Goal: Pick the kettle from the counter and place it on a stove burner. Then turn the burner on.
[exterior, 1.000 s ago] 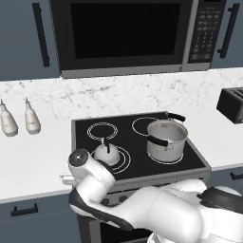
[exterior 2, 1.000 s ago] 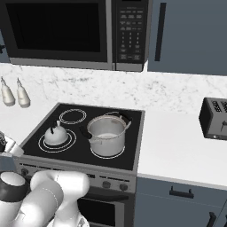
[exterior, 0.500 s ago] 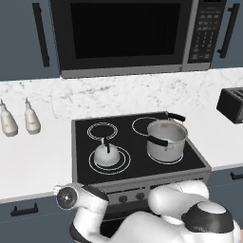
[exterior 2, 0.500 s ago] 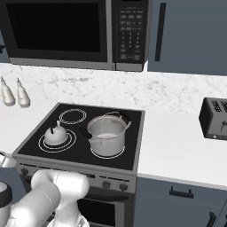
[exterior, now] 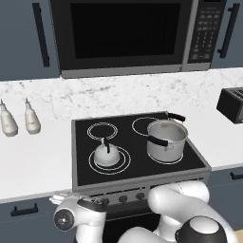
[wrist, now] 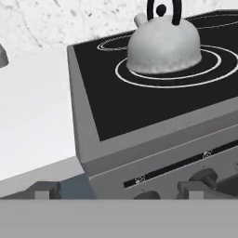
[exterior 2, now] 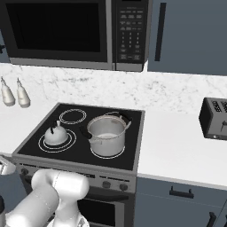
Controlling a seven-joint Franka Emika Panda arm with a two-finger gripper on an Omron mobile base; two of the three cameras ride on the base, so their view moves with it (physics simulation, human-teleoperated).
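Pincer (wrist: 116,193) is sitting spread, empty, low by stove front w/ dark knobs (wrist: 204,176).

Left base: small silvery-white dome kettle (exterior: 107,154) is resting on near-left ringed burner (exterior: 121,166); placing looks done.

Right base: steel pot (exterior 2: 106,135) is sitting right of it. Burner switch-on left.

The kettle (exterior: 107,154) is silvery white with a thin black handle. The burner (exterior: 123,163) under it is two white rings on black glass. The pot (exterior: 165,140) is steel grey with black handles. The counter (exterior: 33,161) is plain white, the backsplash (exterior: 118,100) grey-veined marble.
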